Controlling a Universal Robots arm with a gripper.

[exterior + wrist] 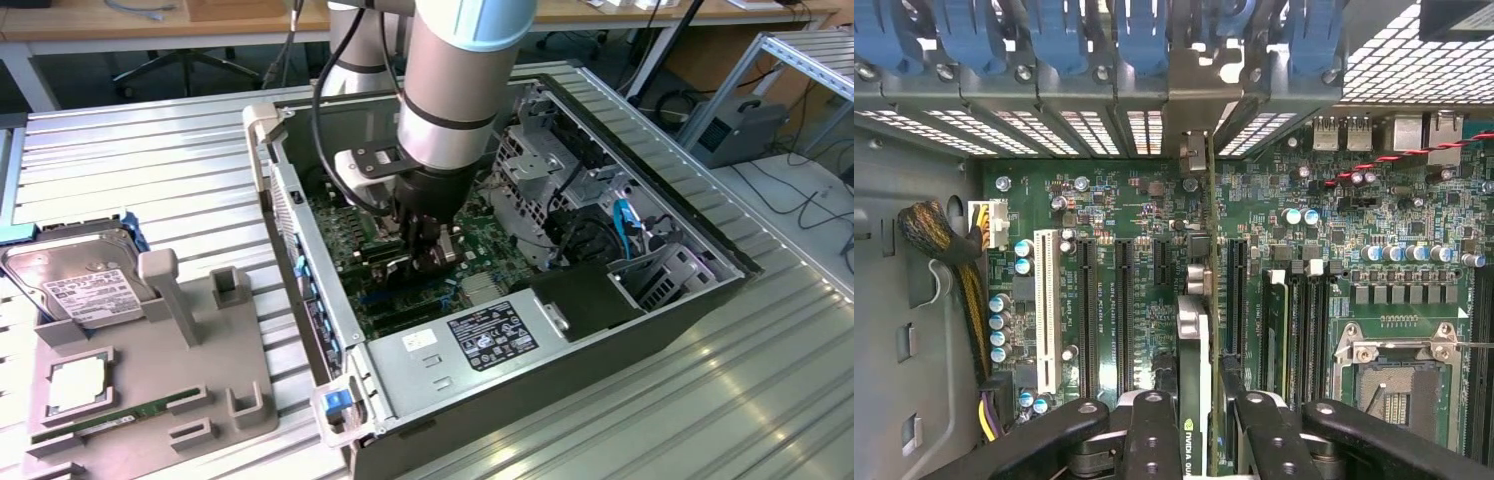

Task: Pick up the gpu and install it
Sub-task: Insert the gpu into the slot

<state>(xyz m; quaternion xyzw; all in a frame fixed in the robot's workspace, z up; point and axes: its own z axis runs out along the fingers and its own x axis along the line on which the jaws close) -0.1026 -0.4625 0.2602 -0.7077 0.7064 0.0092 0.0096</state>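
Note:
The gpu [1197, 330] shows edge-on in the wrist view as a thin card standing upright over the motherboard [1104, 200]. Its metal bracket end [1194, 150] reaches toward the rear slot openings of the case. My gripper [1204, 405] is shut on the card, with one black finger [1152, 430] on each side of it. The card sits between two long black expansion slots [1124, 300]; whether it touches a slot I cannot tell. In the exterior view my gripper [427, 255] reaches down inside the open computer case [694, 300], low over the board.
Inside the case are the power supply [494, 335], a metal drive cage [534, 170] and the CPU socket [1399, 390]. Blue slot latches [1054, 30] line the rear wall. Left of the case, a grey fixture [200, 390] holds a hard drive [80, 285], a processor [80, 385] and a RAM stick [120, 420].

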